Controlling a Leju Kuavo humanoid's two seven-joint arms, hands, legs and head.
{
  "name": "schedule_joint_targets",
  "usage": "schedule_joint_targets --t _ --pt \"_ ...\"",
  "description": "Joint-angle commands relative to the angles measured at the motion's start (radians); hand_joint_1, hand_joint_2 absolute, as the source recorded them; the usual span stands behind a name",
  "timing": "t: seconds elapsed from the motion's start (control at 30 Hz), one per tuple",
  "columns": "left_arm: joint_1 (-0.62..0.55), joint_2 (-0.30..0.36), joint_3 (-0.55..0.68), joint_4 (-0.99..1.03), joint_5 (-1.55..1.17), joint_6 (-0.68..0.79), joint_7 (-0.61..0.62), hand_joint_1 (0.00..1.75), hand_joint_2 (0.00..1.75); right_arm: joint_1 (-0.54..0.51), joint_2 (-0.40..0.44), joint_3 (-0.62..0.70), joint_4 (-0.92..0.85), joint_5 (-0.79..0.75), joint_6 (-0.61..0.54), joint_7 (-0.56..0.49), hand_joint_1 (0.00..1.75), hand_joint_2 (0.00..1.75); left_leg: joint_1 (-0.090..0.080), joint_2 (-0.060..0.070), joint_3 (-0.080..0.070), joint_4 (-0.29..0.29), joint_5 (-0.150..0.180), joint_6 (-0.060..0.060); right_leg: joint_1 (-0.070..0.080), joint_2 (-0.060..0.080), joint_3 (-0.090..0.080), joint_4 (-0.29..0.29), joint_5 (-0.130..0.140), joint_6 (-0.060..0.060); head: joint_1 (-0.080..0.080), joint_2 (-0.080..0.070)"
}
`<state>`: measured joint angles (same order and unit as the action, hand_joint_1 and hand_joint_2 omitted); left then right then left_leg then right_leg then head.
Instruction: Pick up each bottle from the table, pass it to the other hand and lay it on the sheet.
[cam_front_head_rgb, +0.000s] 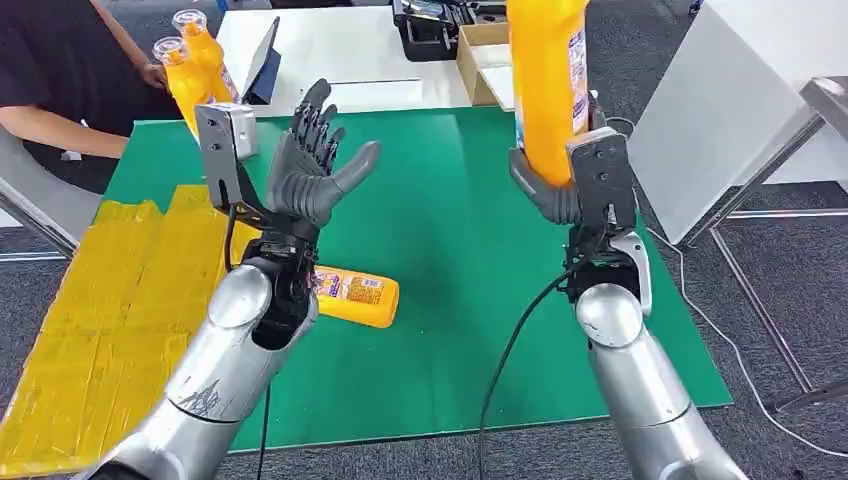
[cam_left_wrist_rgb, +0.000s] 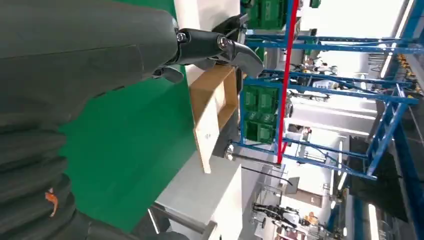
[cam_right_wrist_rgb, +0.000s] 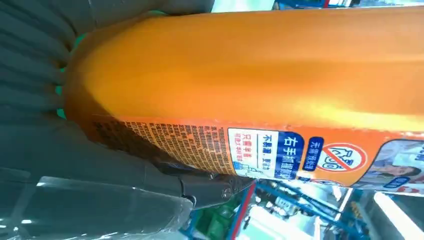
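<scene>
Right hand (cam_front_head_rgb: 560, 190) clamped low on upright orange bottle (cam_front_head_rgb: 548, 80), raised above green mat (cam_front_head_rgb: 470, 300). Left hand (cam_front_head_rgb: 315, 165) empty, fingers spread, palm toward bottle, well apart from it. Second bottle (cam_front_head_rgb: 358, 297) lying on mat near left arm; yellow sheet (cam_front_head_rgb: 100, 320) on mat's left part. Risks: tall bottle tipping from low grip; mistimed release dropping it before left hand closes.

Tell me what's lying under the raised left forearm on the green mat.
An orange bottle lies on its side on the green mat, label up. The left forearm covers its left end, so that end is hidden. The left robot hand above is open.
</scene>
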<state>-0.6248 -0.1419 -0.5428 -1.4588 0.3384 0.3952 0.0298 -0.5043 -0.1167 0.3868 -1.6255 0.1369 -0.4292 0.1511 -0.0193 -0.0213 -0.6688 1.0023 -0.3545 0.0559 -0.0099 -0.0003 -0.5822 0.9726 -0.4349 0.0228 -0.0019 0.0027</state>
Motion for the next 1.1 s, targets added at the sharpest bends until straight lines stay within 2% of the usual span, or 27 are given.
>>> schedule_joint_targets --t 0.03,0.07,0.1,0.13,0.17,0.27,0.33,0.37,0.53,0.57,0.6,0.7,0.8,0.83,0.87,1.1 --pt "-0.023 0.002 -0.045 -0.022 0.095 -0.016 0.049 0.00 1.75 -0.047 0.014 -0.053 0.137 -0.084 0.041 0.005 1.75 1.75 0.000 0.002 0.005 0.000 -0.002 -0.004 0.000 0.001 0.005 -0.001 -0.001 -0.001 0.000 0.000" --pt "-0.025 0.004 -0.050 -0.028 0.124 -0.024 0.054 0.00 1.75 -0.058 0.017 -0.057 0.159 -0.110 0.058 0.012 1.75 1.75 0.000 0.002 0.003 0.000 -0.001 -0.003 0.000 0.001 0.003 -0.001 -0.001 -0.001 0.000 0.000" --pt "-0.025 0.003 -0.052 -0.035 0.152 -0.023 0.059 0.00 1.75 -0.066 0.016 -0.057 0.175 -0.112 0.060 0.012 1.75 1.75 0.000 0.004 0.010 -0.001 -0.004 -0.007 0.000 0.002 0.010 -0.002 -0.003 -0.002 0.000 0.000" --pt "-0.027 0.007 -0.059 -0.045 0.184 -0.026 0.066 0.00 1.75 -0.075 0.015 -0.056 0.195 -0.112 0.063 0.012 1.75 1.75 0.000 0.002 0.004 0.000 -0.002 -0.004 0.000 0.001 0.005 -0.001 -0.001 -0.001 0.000 0.000" --pt "-0.031 0.009 -0.069 -0.057 0.186 -0.027 0.067 0.00 1.75 -0.079 0.014 -0.058 0.213 -0.115 0.064 0.012 1.75 1.75 0.000 0.004 0.008 0.000 -0.003 -0.006 0.000 0.002 0.007 -0.001 -0.002 -0.002 0.000 0.000" --pt "-0.038 0.006 -0.089 -0.080 0.190 -0.022 0.071 0.00 1.75 -0.088 0.012 -0.048 0.242 -0.110 0.074 0.011 1.75 1.75 0.000 0.002 0.002 0.000 -0.001 -0.003 0.000 0.001 0.003 0.000 -0.001 -0.001 0.000 0.000" --pt "-0.038 0.006 -0.089 -0.080 0.190 -0.022 0.071 0.00 1.75 -0.088 0.012 -0.048 0.242 -0.110 0.074 0.011 1.75 1.75 0.000 0.004 0.009 0.000 -0.004 -0.007 0.000 0.002 0.010 -0.001 -0.003 -0.002 0.000 0.000" --pt "-0.038 0.006 -0.089 -0.080 0.190 -0.022 0.071 0.00 1.75 -0.088 0.012 -0.048 0.242 -0.110 0.074 0.011 1.75 1.75 0.000 0.002 0.004 0.000 -0.002 -0.004 0.000 0.001 0.004 0.000 -0.001 -0.001 0.000 0.000" --pt "-0.038 0.006 -0.089 -0.080 0.190 -0.022 0.071 0.00 1.75 -0.088 0.012 -0.048 0.242 -0.110 0.074 0.011 1.75 1.75 0.000 0.002 0.005 0.000 -0.002 -0.004 0.000 0.001 0.005 0.000 -0.002 -0.001 0.000 0.000" --pt "-0.042 0.008 -0.094 -0.077 0.191 -0.023 0.071 0.00 1.75 -0.091 0.005 -0.034 0.239 -0.086 0.072 0.010 1.75 1.75 0.000 0.002 0.004 0.000 -0.002 -0.004 0.000 0.001 0.004 0.000 -0.001 -0.001 0.000 0.000" --pt "-0.047 0.006 -0.102 -0.078 0.192 -0.022 0.071 0.00 1.75 -0.097 0.007 -0.023 0.247 -0.069 0.071 0.014 1.75 1.75 0.000 0.004 0.010 0.000 -0.004 -0.007 0.000 0.002 0.010 -0.001 -0.003 -0.002 0.000 0.000" --pt "-0.064 -0.009 -0.120 -0.074 0.187 -0.004 0.086 0.00 1.75 -0.130 0.015 0.031 0.282 0.026 0.061 0.014 1.75 1.75 0.000 0.002 0.002 0.000 -0.001 -0.003 0.000 0.001 0.002 0.000 0.000 -0.001 0.000 0.000" --pt "-0.077 -0.014 -0.130 -0.059 0.177 0.010 0.089 0.00 1.75 -0.153 0.039 0.077 0.303 0.106 0.048 0.020 1.75 1.75 0.000 0.003 0.002 0.001 -0.001 -0.003 0.000 0.002 0.002 0.000 0.000 -0.001 0.000 0.000" --pt "-0.080 -0.016 -0.130 -0.050 0.169 0.018 0.089 0.00 1.75 -0.156 0.050 0.096 0.300 0.147 0.040 0.028 1.75 1.75 0.000 0.007 0.009 0.001 -0.004 -0.007 0.000 0.005 0.008 0.001 -0.003 -0.002 0.000 0.000" --pt "-0.083 -0.015 -0.130 -0.045 0.160 0.022 0.088 0.00 1.75 -0.154 0.057 0.107 0.298 0.163 0.040 0.030 1.75 1.75 0.000 0.005 0.004 0.001 -0.002 -0.004 0.000 0.004 0.004 0.001 -0.001 -0.001 0.000 0.000" --pt "-0.096 -0.010 -0.091 0.024 0.080 0.045 0.080 0.00 1.75 -0.139 0.072 0.177 0.255 0.293 0.024 0.047 1.75 1.75 0.000 0.002 0.003 0.000 -0.001 -0.003 0.000 0.001 0.002 0.000 -0.001 -0.001 0.000 0.000"
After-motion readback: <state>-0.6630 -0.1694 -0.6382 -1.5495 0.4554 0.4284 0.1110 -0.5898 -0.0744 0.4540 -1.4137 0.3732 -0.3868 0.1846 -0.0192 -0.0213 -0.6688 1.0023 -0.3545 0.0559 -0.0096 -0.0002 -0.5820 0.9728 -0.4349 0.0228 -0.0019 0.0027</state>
